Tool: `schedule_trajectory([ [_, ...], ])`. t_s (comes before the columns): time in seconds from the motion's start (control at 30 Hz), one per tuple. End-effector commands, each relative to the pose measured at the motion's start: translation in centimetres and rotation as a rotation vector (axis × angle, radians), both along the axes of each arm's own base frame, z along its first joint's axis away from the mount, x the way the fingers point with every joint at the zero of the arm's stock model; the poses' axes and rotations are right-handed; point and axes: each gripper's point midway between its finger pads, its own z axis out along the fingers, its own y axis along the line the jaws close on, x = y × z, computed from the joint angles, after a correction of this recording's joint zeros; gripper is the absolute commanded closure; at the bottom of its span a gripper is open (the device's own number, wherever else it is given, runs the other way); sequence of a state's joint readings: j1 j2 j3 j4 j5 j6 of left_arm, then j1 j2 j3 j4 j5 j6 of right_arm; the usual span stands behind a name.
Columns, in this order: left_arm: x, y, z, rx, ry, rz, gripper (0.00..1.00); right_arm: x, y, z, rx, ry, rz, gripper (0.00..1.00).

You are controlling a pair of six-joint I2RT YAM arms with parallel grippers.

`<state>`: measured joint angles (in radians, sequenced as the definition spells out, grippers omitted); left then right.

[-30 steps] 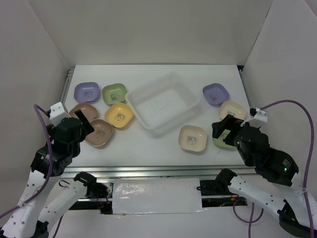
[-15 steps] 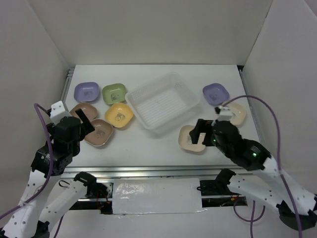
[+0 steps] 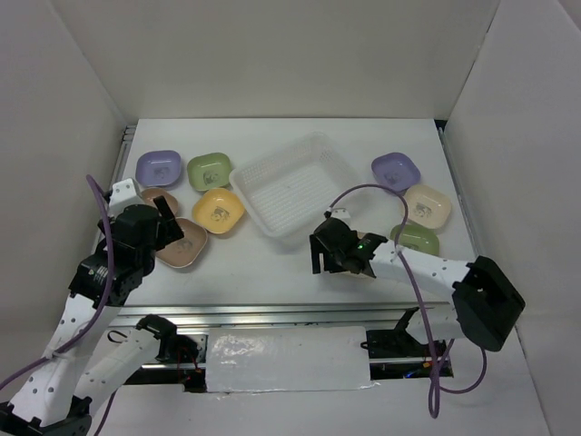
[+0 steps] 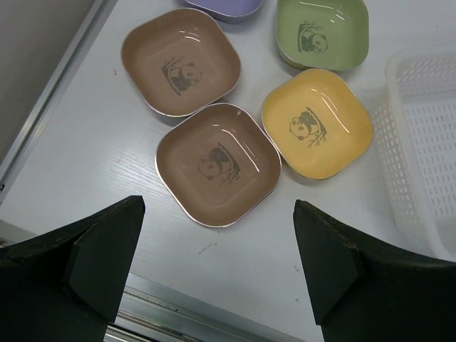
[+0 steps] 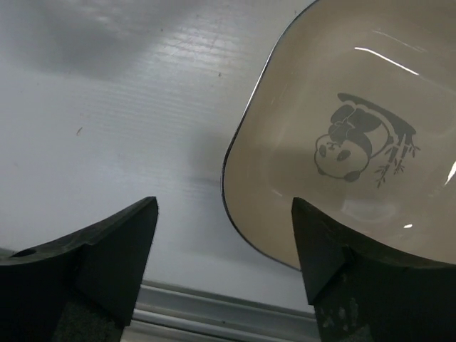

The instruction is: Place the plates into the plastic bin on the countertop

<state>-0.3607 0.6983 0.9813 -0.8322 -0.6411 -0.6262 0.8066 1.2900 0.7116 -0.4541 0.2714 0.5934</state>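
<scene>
The plastic bin (image 3: 298, 183) stands empty at centre back of the countertop (image 3: 272, 268). To its left lie purple (image 3: 159, 167), green (image 3: 210, 170), yellow (image 3: 218, 210) and two brown plates (image 3: 188, 243). To its right lie purple (image 3: 395, 170), cream (image 3: 427, 205) and green plates (image 3: 417, 239). My left gripper (image 4: 217, 285) is open and empty, above the near brown plate (image 4: 217, 164). My right gripper (image 5: 224, 263) is open, low over the left rim of a cream panda plate (image 5: 349, 149). That plate is mostly hidden under the right gripper (image 3: 320, 257) in the top view.
A metal rail (image 3: 272, 313) runs along the front edge, close below both grippers. White walls enclose the left, back and right sides. The right arm's purple cable (image 3: 363, 193) loops over the table by the bin's right corner.
My right arm has swung left from the right-side plates and dropped low to the cream plate at front centre. My left gripper has shifted slightly right over the brown plates.
</scene>
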Motion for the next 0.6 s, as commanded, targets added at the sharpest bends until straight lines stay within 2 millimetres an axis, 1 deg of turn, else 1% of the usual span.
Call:
schedule_trajectory([
  [0.0,0.4,-0.2,1.0,-0.003,-0.05,-0.019,0.01,2.2,1.7,-0.5,0.067,-0.042,-0.026,0.2],
  [0.07,0.3,-0.1,1.1,-0.005,-0.054,-0.015,0.01,2.3,1.6,-1.2,0.057,-0.031,-0.037,0.26],
  [0.1,0.3,0.0,1.0,-0.003,-0.05,-0.007,0.01,2.0,1.6,-1.9,0.047,-0.014,-0.03,0.33],
  [0.13,0.3,0.0,1.0,-0.001,-0.048,-0.007,0.01,2.1,1.8,-2.1,0.055,-0.017,-0.026,0.37],
  [0.2,0.3,0.1,1.0,-0.001,-0.047,0.0,0.01,1.5,2.4,-2.9,0.048,-0.004,-0.001,0.47],
  [0.27,0.3,0.1,1.1,-0.001,-0.049,-0.001,0.01,1.2,2.9,-3.1,0.039,-0.006,0.01,0.52],
  [0.3,0.3,0.2,1.0,0.0,-0.048,0.003,0.01,0.8,3.5,-3.2,0.035,-0.004,0.034,0.6],
  [0.33,0.3,0.2,1.0,0.002,-0.045,0.004,0.01,0.4,4.0,-3.1,0.032,0.0,0.057,0.66],
  [0.37,0.2,0.2,1.0,0.003,-0.045,0.004,0.01,0.0,4.4,-2.9,0.031,-0.002,0.074,0.7],
  [0.4,0.2,0.2,1.0,0.004,-0.042,0.004,0.01,-0.6,5.5,-2.0,0.038,-0.025,0.103,0.87],
  [0.43,0.2,0.4,1.0,0.005,-0.042,0.014,0.01,-1.0,6.0,-1.4,0.041,-0.026,0.113,1.0],
  [0.47,0.2,0.4,1.0,0.006,-0.04,0.014,0.01,-1.4,6.7,-0.4,0.058,-0.04,0.126,1.0],
  [0.5,0.2,0.5,0.9,0.007,-0.04,0.019,0.01,-2.6,7.2,0.1,0.044,-0.047,0.156,1.0],
  [0.53,0.2,0.4,1.0,0.008,-0.04,0.019,0.01,-3.0,7.6,0.8,0.05,-0.059,0.164,1.0],
  [0.57,0.1,0.5,1.0,0.007,-0.042,0.024,0.01,-3.4,8.7,2.6,0.087,-0.082,0.176,1.0],
])
